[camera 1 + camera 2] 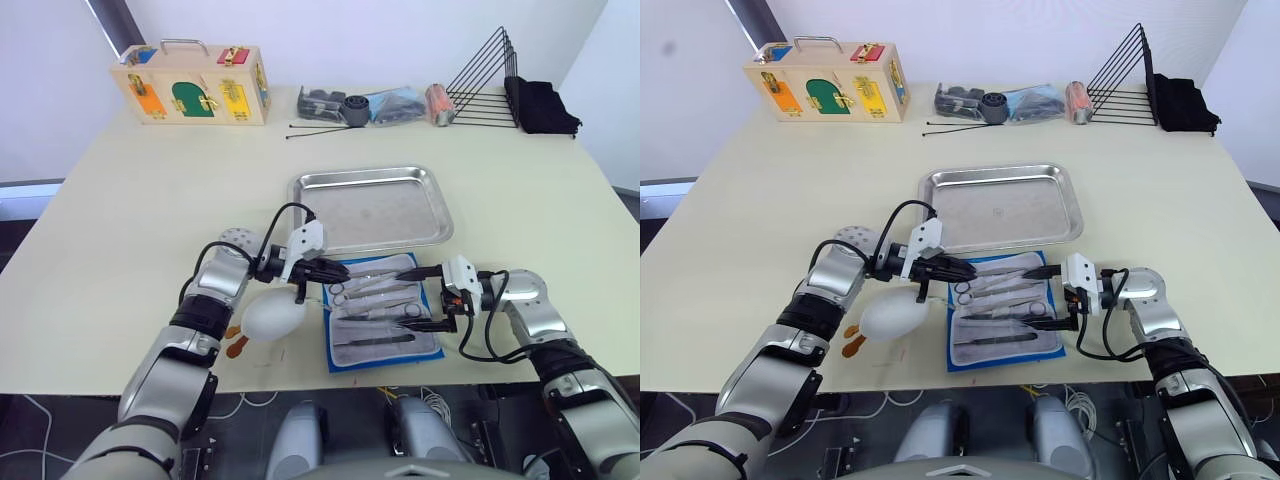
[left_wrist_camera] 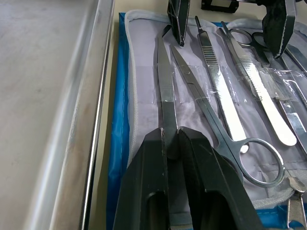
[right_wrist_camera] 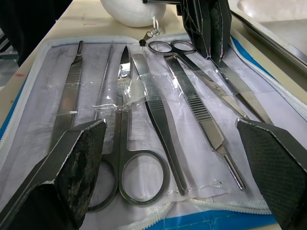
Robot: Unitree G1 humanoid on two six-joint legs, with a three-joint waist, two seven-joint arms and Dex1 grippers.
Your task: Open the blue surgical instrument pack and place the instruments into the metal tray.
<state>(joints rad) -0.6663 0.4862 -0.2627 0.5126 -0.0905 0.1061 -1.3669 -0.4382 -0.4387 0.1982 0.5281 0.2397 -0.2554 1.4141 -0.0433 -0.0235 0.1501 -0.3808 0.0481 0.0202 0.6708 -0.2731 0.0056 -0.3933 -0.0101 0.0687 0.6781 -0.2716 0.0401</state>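
Lying open just before the shiny steel tray (image 1: 372, 208), the blue fabric pouch (image 1: 383, 314) is seen from the head. In the left wrist view, the left gripper (image 2: 171, 139) is clamped on a slim silver instrument (image 2: 165, 93); extraction is judged under way, with a lift to the tray required next. In the right wrist view, the right gripper (image 3: 184, 143) is spread wide over the remaining instruments.

A cream-coloured table (image 1: 120, 250) is filling most of the scene, lying evenly lit under soft light. Beyond its far edge a plain white wall (image 1: 330, 40) is rising, with a dark slanted bar (image 1: 112, 25) leaning across it above the table's far left corner. Beneath the near edge, white cables (image 1: 40, 425) are trailing over a dark floor (image 1: 25, 440).
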